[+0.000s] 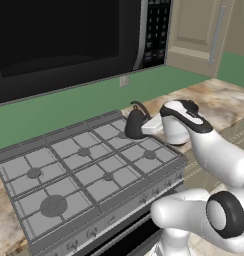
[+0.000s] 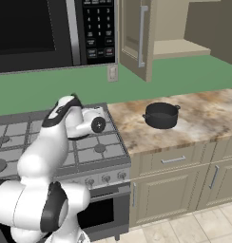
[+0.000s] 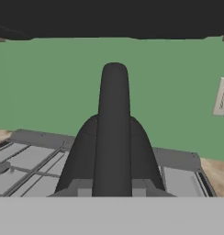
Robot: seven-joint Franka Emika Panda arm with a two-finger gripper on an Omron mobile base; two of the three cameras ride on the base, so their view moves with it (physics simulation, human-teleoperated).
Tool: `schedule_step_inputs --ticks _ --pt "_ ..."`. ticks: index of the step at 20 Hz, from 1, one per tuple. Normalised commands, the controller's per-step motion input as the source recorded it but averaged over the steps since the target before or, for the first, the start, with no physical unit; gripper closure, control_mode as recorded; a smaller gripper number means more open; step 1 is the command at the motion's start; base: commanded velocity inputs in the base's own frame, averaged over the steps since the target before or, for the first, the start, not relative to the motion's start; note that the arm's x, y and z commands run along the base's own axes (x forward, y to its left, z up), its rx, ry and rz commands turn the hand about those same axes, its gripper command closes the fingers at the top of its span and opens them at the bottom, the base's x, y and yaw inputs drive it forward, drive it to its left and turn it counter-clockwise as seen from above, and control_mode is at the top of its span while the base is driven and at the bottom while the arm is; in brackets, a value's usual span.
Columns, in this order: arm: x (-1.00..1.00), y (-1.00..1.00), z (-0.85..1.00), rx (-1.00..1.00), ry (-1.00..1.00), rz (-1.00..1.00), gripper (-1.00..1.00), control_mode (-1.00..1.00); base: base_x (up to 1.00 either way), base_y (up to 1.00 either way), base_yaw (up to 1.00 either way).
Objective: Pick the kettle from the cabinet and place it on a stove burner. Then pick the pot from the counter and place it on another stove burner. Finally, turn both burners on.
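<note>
- Nearest to us, the white arm's two-finger gripper [image 3: 113, 190] is clamped on the tall arched handle of the small black cone-shaped kettle [image 1: 135, 123]; in the hand view the handle rises straight up between the dark finger tips.
- We see the kettle at the back right corner of the silver gas range [image 1: 29, 235], over a grey square grate; we cannot tell whether its base touches the grate or hangs just above it.
- We judge the first placing nearly done but not finished, since the grip is not yet let go.
- Farther right, the wide dark-grey round pot [image 2: 161, 115] with two loop handles sits untouched on the beige-brown marbled stone counter [image 2: 208, 114], well apart from the range. That pick is still to do.
- The small round grey burner caps [image 1: 107, 176] show no flame, so we take both burners as off.
- Farthest back, the beige wooden wall cabinet [image 2: 171, 47] stands with its panelled door swung open.
</note>
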Motion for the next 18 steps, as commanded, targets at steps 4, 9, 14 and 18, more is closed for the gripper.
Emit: schedule_step_inputs --ticks 4,9,14,18 --pt "0.31 0.0 -0.18 0.0 0.0 0.0 1.0 -1.0 0.0 0.0 0.0" --pt "0.3 0.0 -0.19 0.0 0.0 0.0 1.0 -1.0 0.0 0.0 0.0" --pt "0.32 0.0 -0.19 0.0 0.0 0.0 1.0 -1.0 0.0 0.0 0.0" --pt "0.32 0.0 -0.18 0.0 0.0 0.0 1.0 -1.0 0.0 0.0 0.0"
